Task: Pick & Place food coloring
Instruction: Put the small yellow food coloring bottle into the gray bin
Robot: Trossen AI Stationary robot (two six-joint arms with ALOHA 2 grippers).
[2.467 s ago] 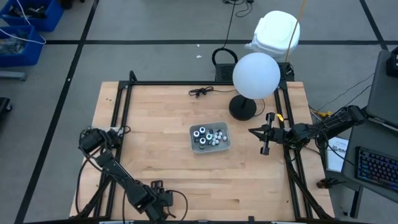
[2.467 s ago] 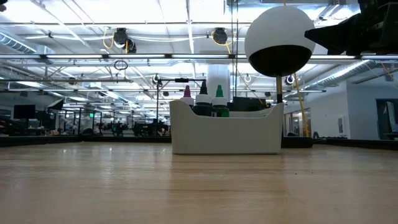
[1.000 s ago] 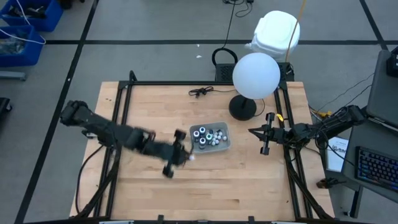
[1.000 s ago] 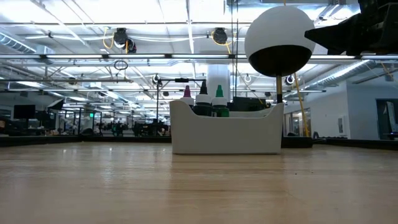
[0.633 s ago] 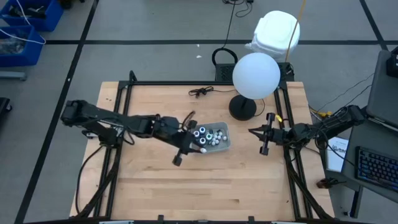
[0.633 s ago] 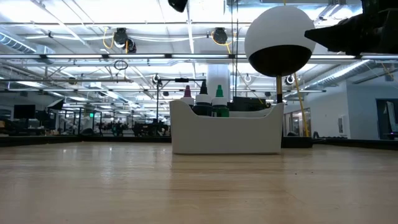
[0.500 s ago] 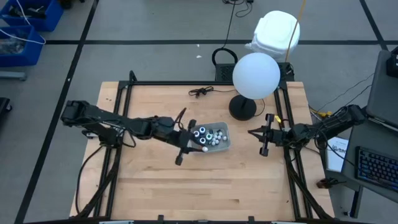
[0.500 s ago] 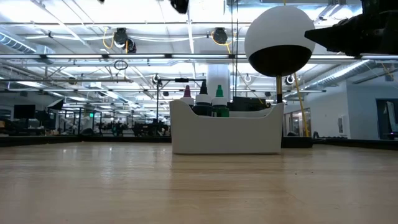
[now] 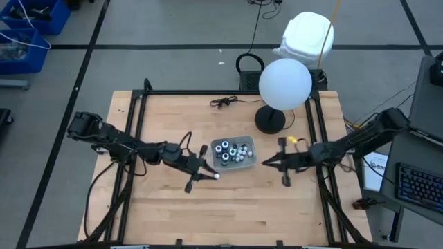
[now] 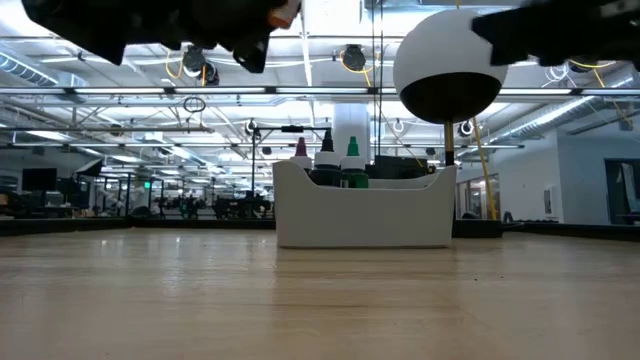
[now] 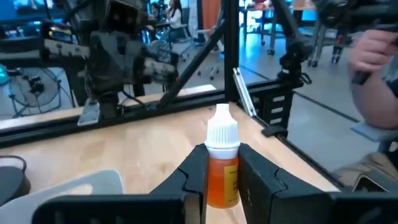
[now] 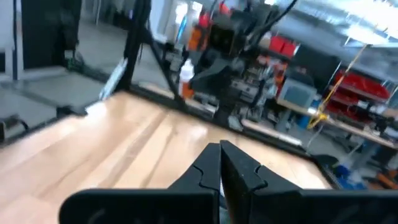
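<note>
A grey tray point(image 9: 235, 163) at mid-table holds several small food coloring bottles point(image 9: 230, 151); in the low view their tips point(image 10: 327, 152) stick up above its white wall point(image 10: 365, 215). Just left of the tray my left gripper point(image 9: 210, 173) is shut on a small orange bottle with a white cap point(image 11: 222, 163), above the table. My right gripper point(image 9: 263, 164) hovers shut just right of the tray, pointing at it; its joined fingers point(image 12: 221, 163) hold nothing. The right wrist view shows the held bottle point(image 12: 185, 70) far off. My left gripper pinches the bottle's orange body point(image 11: 222, 183) between its two fingers point(image 11: 194, 175), one on each side. The bottle stands upright between the fingers, and its white cap point(image 9: 217, 176) points up. It is lifted clear of the table.
A white globe lamp point(image 9: 284, 83) on a black base point(image 9: 270, 122) stands behind the tray to the right. A black cable point(image 9: 223, 102) lies near the far edge. Black frame rails point(image 9: 135, 124) run along the table's sides. A person point(image 11: 373, 56) sits beyond the right edge.
My left gripper, which was at the tray's left edge, has drawn back a little toward the table's near-left, still shut on the orange bottle. My right gripper has come from the right rail toward the tray and stays shut.
</note>
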